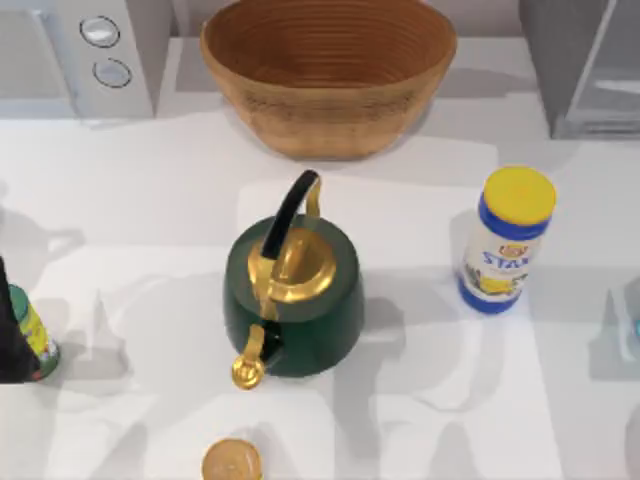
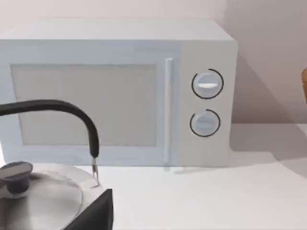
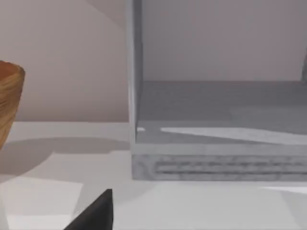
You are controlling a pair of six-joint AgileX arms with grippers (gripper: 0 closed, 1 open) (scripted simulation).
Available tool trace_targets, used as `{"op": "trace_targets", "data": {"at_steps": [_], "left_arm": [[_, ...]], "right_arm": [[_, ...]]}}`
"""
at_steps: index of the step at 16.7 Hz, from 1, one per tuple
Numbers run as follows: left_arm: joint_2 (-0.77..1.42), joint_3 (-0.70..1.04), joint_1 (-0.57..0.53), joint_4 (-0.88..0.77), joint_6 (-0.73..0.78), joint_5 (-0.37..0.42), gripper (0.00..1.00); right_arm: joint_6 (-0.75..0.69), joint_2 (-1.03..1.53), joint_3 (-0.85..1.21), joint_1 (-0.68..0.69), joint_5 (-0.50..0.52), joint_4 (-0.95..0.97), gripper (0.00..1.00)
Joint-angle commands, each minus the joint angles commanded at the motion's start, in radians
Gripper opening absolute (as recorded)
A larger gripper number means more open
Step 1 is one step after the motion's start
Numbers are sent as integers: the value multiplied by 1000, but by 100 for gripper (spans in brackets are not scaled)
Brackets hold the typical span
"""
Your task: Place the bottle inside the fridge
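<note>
You have the bottle (image 1: 505, 240) standing upright right of the green kettle (image 1: 293, 290), the open fridge (image 3: 216, 129) at the table's far right corner, and you cannot tell either gripper's grip

green kettle (image 1: 292, 300) centre | wicker basket (image 1: 328, 70) behind | microwave (image 1: 70, 55) back-left | gold disc (image 1: 232, 462) front
</note>
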Motion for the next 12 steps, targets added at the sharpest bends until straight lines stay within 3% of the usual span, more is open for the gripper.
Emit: {"op": "trace_targets", "data": {"at_steps": [5, 12], "left_arm": [[0, 0, 0, 0, 0, 0, 100], [0, 0, 0, 0, 0, 0, 100]], "right_arm": [[-25, 40, 36, -13, -41, -3, 100], [-289, 409, 244, -145, -283, -58, 100]]}}
